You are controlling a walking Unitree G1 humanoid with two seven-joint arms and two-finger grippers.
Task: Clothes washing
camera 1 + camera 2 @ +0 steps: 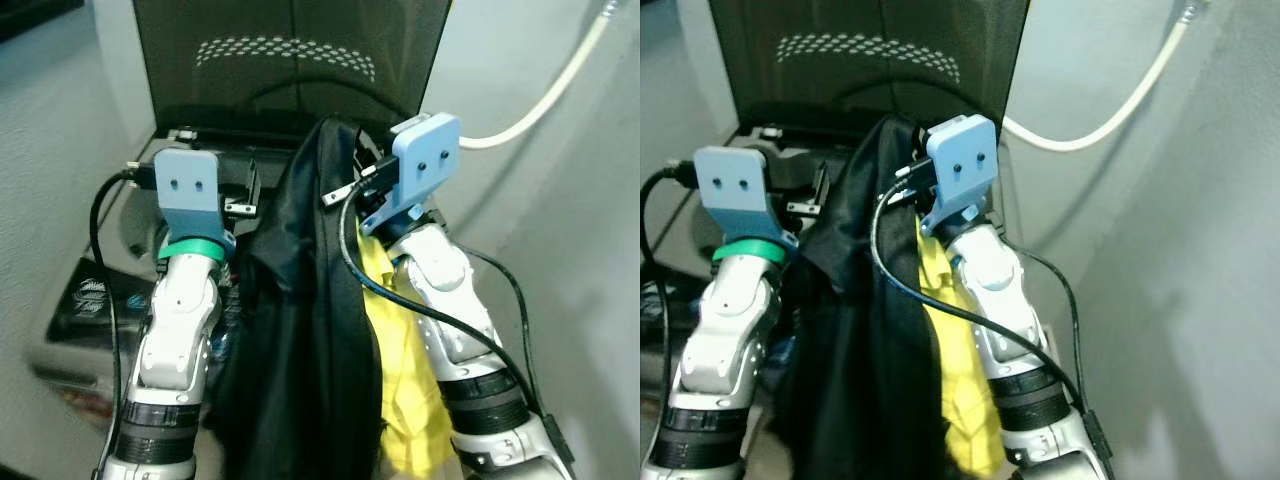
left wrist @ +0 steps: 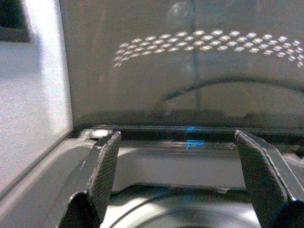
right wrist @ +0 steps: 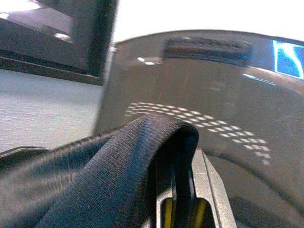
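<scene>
right gripper (image 1: 345, 165) clamped on black garment (image 1: 300, 330) — cloth draped over its fingers, hanging between both arms, yellow cloth (image 1: 405, 370) beside it. left gripper (image 2: 190, 171) fingers wide apart, empty, above washing machine (image 1: 215, 150) opening — lid (image 1: 290, 50) raised.

black garment (image 1: 300, 330) hides part of the right gripper's fingers and most of the yellow cloth (image 1: 410, 380).

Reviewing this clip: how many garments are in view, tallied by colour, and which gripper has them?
Black garment: 1, draped over the right gripper, held up in front of the washing machine's open lid.
Yellow garment: 1, hanging beside the black one along the right arm.
Left gripper: 0, fingers spread open.
Total: 2 garments.
</scene>
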